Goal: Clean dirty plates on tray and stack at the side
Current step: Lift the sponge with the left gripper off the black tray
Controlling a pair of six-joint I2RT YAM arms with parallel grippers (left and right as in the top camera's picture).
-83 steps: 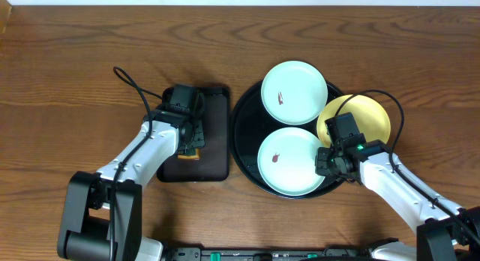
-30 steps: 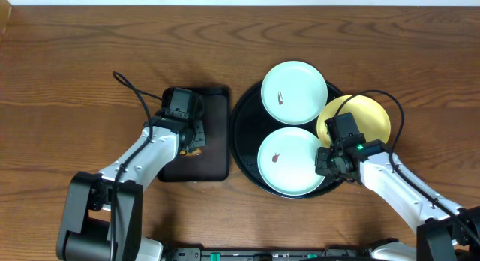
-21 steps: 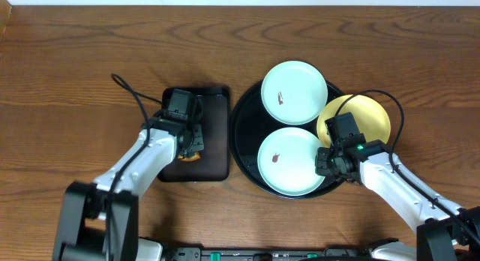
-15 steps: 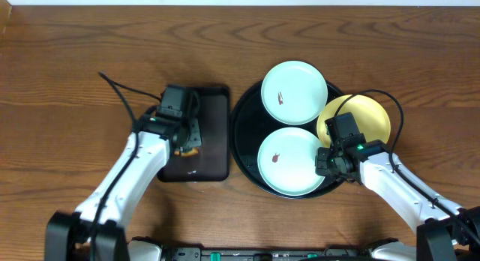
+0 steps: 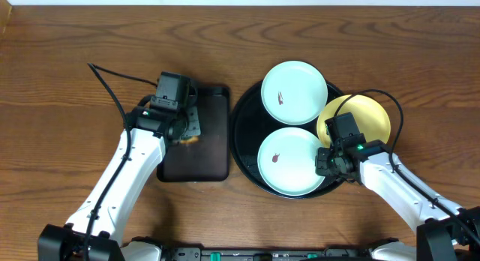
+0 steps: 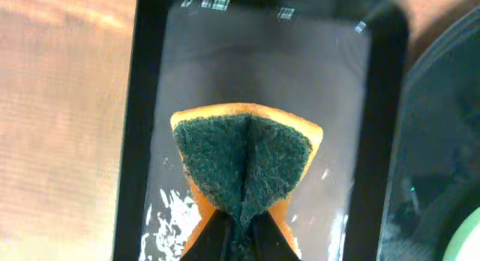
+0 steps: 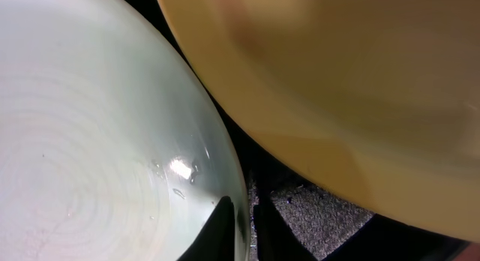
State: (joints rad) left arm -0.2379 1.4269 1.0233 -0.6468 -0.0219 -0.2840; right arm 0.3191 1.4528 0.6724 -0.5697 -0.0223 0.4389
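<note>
Left claw [image 6: 238, 235] pinches the sponge [image 6: 247, 160], right claw [image 7: 241, 225] nips the near plate [image 7: 90, 141] by its rim on the tray [image 5: 246, 130]; wiping looks about to start, so carry the sponge right, onto that plate.

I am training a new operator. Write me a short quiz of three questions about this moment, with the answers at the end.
1. True or false: the left gripper is shut on the folded sponge over the rectangular tray.
2. Which plate's rim does the right gripper grip?
A. the far mint plate
B. the near mint plate
C. the yellow plate
3. In the overhead view, how many plates show a brown smear?
Key: 1 true; 2 B; 3 two.
</note>
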